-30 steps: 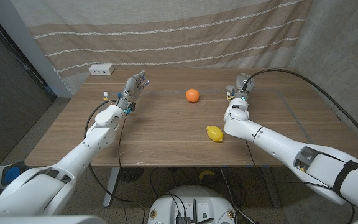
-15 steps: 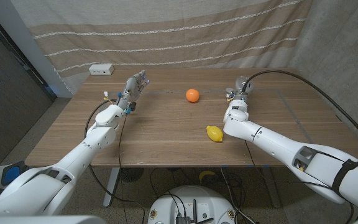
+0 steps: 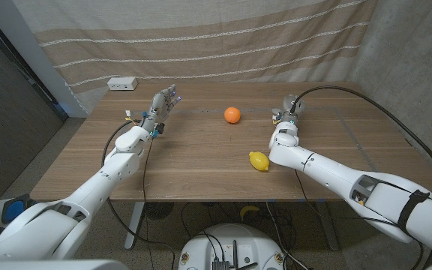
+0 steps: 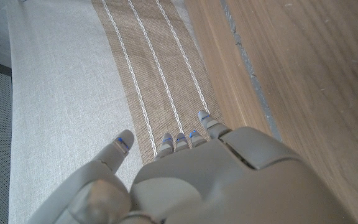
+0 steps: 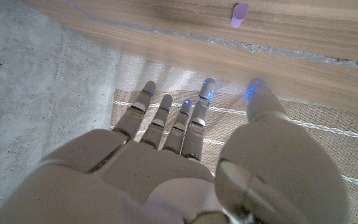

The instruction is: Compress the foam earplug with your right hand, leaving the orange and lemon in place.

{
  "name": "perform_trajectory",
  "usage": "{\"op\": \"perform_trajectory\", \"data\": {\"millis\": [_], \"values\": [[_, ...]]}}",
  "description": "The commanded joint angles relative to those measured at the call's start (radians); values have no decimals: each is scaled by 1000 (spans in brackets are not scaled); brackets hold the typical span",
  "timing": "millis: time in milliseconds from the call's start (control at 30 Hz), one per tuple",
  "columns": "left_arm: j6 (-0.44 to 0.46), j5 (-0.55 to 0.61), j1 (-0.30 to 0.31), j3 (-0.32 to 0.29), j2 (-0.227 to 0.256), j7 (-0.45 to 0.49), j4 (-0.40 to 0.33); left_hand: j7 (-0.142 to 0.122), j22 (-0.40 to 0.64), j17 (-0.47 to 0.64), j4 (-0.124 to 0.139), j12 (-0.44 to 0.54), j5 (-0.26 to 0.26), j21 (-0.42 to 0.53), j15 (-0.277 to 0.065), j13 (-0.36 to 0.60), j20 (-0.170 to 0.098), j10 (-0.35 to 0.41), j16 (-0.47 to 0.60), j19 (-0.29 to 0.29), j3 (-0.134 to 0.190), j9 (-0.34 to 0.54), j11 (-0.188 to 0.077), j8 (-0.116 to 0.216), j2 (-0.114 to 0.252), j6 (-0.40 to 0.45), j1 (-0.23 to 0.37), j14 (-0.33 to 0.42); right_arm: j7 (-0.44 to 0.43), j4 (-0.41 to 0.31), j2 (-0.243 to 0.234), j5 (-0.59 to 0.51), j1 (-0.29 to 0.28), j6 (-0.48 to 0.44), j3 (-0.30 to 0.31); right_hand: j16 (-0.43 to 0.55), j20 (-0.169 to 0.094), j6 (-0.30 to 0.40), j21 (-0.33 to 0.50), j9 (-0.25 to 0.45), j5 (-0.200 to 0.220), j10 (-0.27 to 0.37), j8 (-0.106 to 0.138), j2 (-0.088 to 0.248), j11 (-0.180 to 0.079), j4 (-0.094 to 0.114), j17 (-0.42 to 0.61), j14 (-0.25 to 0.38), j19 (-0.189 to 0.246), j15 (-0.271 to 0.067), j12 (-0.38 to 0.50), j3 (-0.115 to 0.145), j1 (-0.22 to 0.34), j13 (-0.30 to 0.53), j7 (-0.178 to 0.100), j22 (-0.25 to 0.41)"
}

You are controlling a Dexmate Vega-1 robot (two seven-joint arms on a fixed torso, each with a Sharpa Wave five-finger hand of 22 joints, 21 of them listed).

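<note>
A small purple foam earplug (image 5: pixel 239 14) lies on the wooden table near its far edge, below my right hand (image 5: pixel 185 155). That hand holds nothing and its fingers are stretched out and slightly apart. In the head view my right hand (image 3: pixel 291 106) is raised over the table's far right part. The orange (image 3: pixel 232 114) sits to its left and the lemon (image 3: pixel 259 160) lies nearer me, beside my right forearm. My left hand (image 3: pixel 163 102) is held up at the far left with fingers spread and empty, as its own wrist view (image 4: pixel 185 174) also shows.
A white box (image 3: pixel 122 83) stands at the table's far left corner. A striped curtain (image 3: pixel 201 45) hangs just behind the table's far edge. Bare wooden table (image 3: pixel 193 157) stretches between my arms.
My right hand has shifted slightly lower in the head view. The left arm, orange and lemon have not moved.
</note>
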Motion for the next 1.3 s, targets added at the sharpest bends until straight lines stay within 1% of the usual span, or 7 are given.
{"op": "perform_trajectory", "data": {"millis": [33, 433, 667, 833, 900, 1167, 1300], "values": [[4, 1, 2, 0, 4, 0, -7, 4, 2, 3, -1, 1, 4, -3, 1, 2, 7, -5, 5, -3, -1, 6, -1, 5, 102, -7, 5, -16, -16, 60, 22, 4, 14, 9, -14, 6, 2, 9, 7, 5, 4, 12, 11, 3, 1, 0, 4, 10, 9, -77, 6, -4, 15, 6, -3, 2], [10, 0, 11, -2, 8, 10, -22, 4, 2, 3, -2, 1, 4, -3, 1, 2, 8, -6, 5, -3, -2, 6, 0, 5, 102, -7, 6, -16, -7, 79, 23, 17, 19, 13, -21, 10, 1, 14, 8, 14, 3, 21, 26, 6, 1, 1, 9, 12, 12, -78, 7, -9, 21, 11, -2, 2], [11, 4, 20, -3, 15, 18, -37, 4, 2, 3, -2, 1, 4, -3, 3, 2, 8, -6, 4, -3, -2, 6, -1, 5, 103, -7, 6, -17, -14, 111, 37, 22, 25, 17, -25, 14, -1, 16, 9, 15, 2, 23, 32, 8, 1, 0, 12, 15, 15, -80, 6, -11, 27, 14, -1, 2], [14, 3, 27, -5, 19, 23, -48, 4, 2, 3, -2, 1, 5, -3, 2, 2, 8, -6, 4, -3, -2, 6, -1, 4, 103, -8, 6, -17, 1, 116, 30, 26, 30, 32, -34, 16, -3, 16, 10, 14, 2, 25, 35, 10, 0, 1, 14, 17, 18, -81, 6, -12, 29, 16, -3, 2], [17, 2, 30, -6, 20, 27, -52, 3, 2, 3, -2, 1, 5, -3, 2, 2, 8, -6, 4, -3, -2, 6, -1, 5, 103, -8, 6, -17, -9, 133, 42, 28, 32, 28, -31, 17, -2, 16, 9, 14, 1, 26, 35, 10, 1, 1, 14, 17, 17, -81, 7, -13, 30, 16, -1, 2], [20, 2, 38, -8, 24, 36, -65, 2, 2, 3, -2, 0, 5, -3, 1, 2, 8, -9, 4, -3, -3, 6, -2, 5, 103, -9, 7, -18, -3, 154, 45, 32, 40, 47, -40, 19, -3, 19, 9, 12, 0, 27, 39, 12, 0, 2, 17, 17, 17, -81, 6, -16, 32, 19, -3, 2], [20, 1, 40, -9, 25, 36, -67, 2, 2, 3, -3, 0, 5, -3, 3, 2, 8, -8, 4, -3, -3, 6, 0, 4, 102, -9, 7, -18, -8, 181, 60, 38, 46, 49, -39, 20, -3, 20, 9, 11, 0, 28, 41, 13, 1, 2, 18, 18, 18, -83, 5, -17, 33, 20, -2, 2]]}}
